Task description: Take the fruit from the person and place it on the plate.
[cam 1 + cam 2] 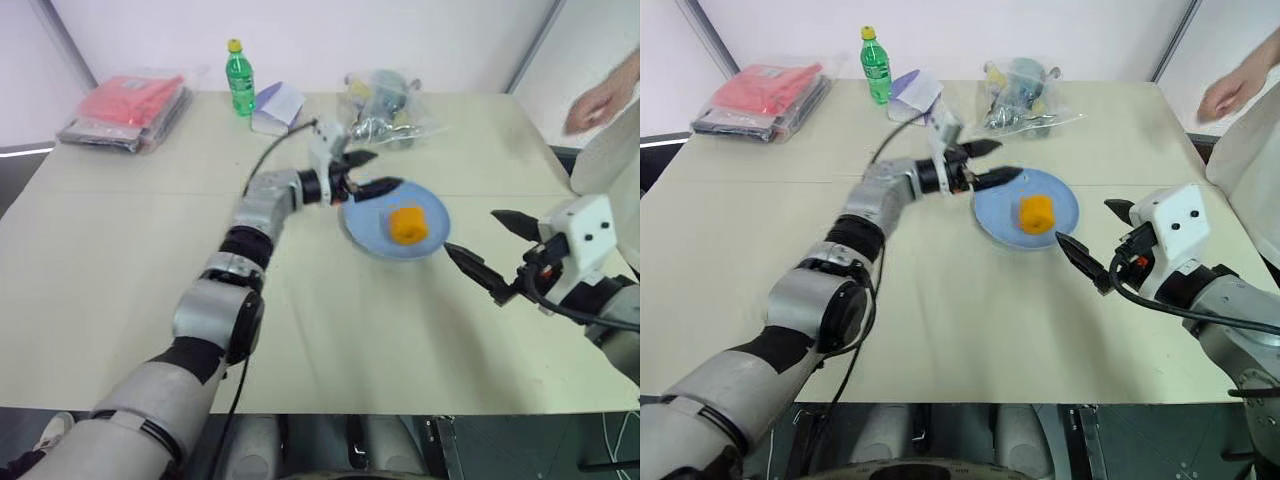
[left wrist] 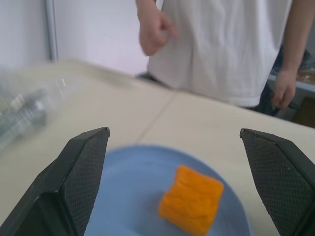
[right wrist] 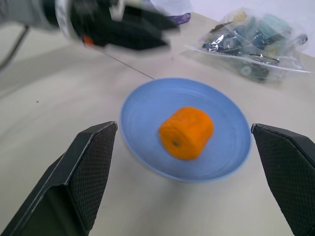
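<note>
A plain indoor test room, most like a robotics lab. A wide beige table (image 1: pixel 120 250) stands against bare white walls with metal corner strips. Loose props sit along its far edge: a green bottle with a yellow cap (image 1: pixel 239 78), a stack of red items wrapped in clear plastic (image 1: pixel 127 108), a clear bag of mixed small objects (image 1: pixel 385 104) and a small white and purple packet (image 1: pixel 276 106). A light blue plate (image 1: pixel 372 232) lies mid-table. A person in a white shirt (image 2: pixel 231 44) stands at the right side.
</note>
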`<act>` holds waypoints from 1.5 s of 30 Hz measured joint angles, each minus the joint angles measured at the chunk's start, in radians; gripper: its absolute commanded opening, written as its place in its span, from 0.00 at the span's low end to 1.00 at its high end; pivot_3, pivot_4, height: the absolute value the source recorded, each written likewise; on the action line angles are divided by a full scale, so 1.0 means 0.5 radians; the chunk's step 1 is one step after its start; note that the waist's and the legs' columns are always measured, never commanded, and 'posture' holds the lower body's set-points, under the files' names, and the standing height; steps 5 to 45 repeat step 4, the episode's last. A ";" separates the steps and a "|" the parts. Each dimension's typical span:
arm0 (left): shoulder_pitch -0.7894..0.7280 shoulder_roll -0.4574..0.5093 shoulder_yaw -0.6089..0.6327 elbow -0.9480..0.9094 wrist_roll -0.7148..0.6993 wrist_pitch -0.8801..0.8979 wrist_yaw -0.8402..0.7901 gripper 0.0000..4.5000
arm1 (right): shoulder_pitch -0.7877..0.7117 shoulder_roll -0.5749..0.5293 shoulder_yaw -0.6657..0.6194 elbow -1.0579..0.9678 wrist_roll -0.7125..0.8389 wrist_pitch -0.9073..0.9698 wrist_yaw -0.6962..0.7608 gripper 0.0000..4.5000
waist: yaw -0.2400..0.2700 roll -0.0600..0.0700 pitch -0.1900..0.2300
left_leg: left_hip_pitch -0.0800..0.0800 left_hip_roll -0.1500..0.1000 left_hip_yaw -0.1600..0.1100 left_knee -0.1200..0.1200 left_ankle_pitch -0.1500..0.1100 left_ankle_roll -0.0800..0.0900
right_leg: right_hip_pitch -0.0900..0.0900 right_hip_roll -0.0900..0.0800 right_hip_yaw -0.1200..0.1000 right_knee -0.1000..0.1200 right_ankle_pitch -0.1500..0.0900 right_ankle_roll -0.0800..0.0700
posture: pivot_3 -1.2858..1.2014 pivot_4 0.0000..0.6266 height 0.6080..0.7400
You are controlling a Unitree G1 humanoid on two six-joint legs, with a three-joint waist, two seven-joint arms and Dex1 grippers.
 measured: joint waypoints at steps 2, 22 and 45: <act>0.191 0.084 -0.005 -0.374 -0.054 0.192 0.018 0.99 | -0.019 -0.014 0.039 0.037 -0.022 -0.017 0.022 1.00 | -0.007 0.000 0.000 | 0.000 0.001 0.000 0.000 0.000 0.000 | 0.000 0.000 0.001 0.000 0.000 0.000 | 0.52 0.24 0.93; 0.439 0.244 0.009 -0.864 -0.134 0.468 0.092 0.99 | -0.037 -0.026 0.093 0.107 -0.064 -0.042 0.064 1.00 | -0.028 0.000 0.000 | 0.000 0.002 -0.002 0.000 0.000 0.000 | 0.000 0.000 0.001 0.002 0.000 0.000 | 0.52 0.24 0.93; 0.439 0.244 0.009 -0.864 -0.134 0.468 0.092 0.99 | -0.037 -0.026 0.093 0.107 -0.064 -0.042 0.064 1.00 | -0.028 0.000 0.000 | 0.000 0.002 -0.002 0.000 0.000 0.000 | 0.000 0.000 0.001 0.002 0.000 0.000 | 0.52 0.24 0.93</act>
